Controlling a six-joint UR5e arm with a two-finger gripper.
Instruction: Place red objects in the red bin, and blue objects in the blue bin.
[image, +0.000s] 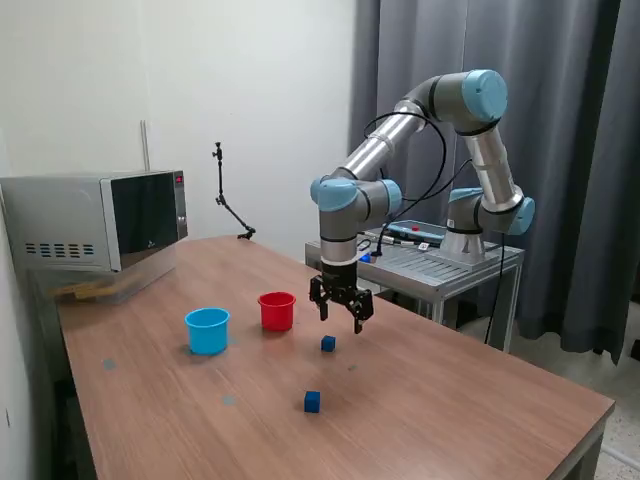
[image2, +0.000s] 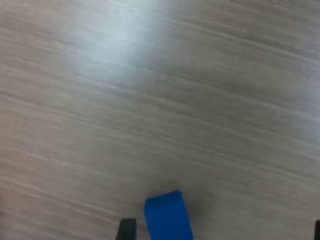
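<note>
Below end effector (image: 340, 315), unmarked blue cube (image: 328, 343)

Wooden table (image: 450, 400) with red cup (image: 277, 310), blue cup (image: 207, 329), two blue cubes (image: 313, 401), microwave (image: 100, 220).

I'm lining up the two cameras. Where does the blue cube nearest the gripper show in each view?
Exterior view: the blue cube lies on the table just below the open gripper, toward the exterior view's right of the red cup.
Wrist view: same cube, partly cut off at the frame edge.
Shared landmark: the wooden table.
</note>
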